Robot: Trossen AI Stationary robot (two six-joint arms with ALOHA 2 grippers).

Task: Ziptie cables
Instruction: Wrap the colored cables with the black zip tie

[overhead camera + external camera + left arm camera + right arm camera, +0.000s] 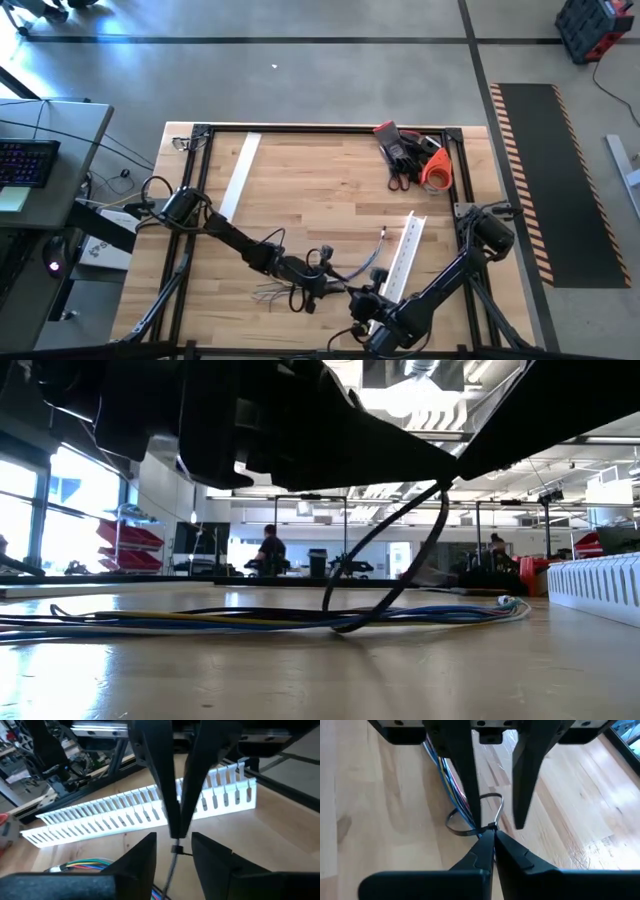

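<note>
Cables [250, 618], a loose bunch of thin blue, yellow and dark wires, are lying flat near the middle of the light wooden table's front half, beside a long white slotted plastic channel strip [145, 810]. A thin black ziptie [470, 822] is looping around the bunch. The right gripper [490, 837] is pinching its fingers together on the ziptie's tail, apparently so the strap can be drawn tight. The left gripper [172, 847] is meeting it over the same spot with its fingers standing apart on either side of the ziptie's small black head, seemingly to brace it while the other arm pulls. Both arms are crowding low over the table's front centre. A red, black and orange heap of tools [410, 155] is sitting untouched at the far right corner.
</note>
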